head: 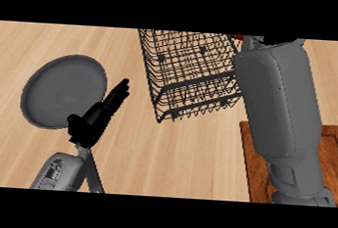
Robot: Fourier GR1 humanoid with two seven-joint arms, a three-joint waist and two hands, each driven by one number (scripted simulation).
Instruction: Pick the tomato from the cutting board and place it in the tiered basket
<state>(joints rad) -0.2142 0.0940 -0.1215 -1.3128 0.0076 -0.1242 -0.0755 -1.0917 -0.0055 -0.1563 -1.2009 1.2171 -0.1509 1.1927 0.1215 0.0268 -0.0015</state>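
Only a red sliver of the tomato (240,37) shows, at the picture's top edge beside the upper right corner of the black wire tiered basket (192,73). My right forearm reaches up across the wooden cutting board (337,155) to that spot. My right hand (273,40) is mostly cut off there, right next to the red sliver. Whether it holds the tomato is hidden. My left hand (103,113) rests open at the lower left, fingers straight and pointing up toward the basket.
A grey round plate (63,91) lies on the light wood counter at the left, just beyond my left hand. The basket stands tilted in view at the middle back.
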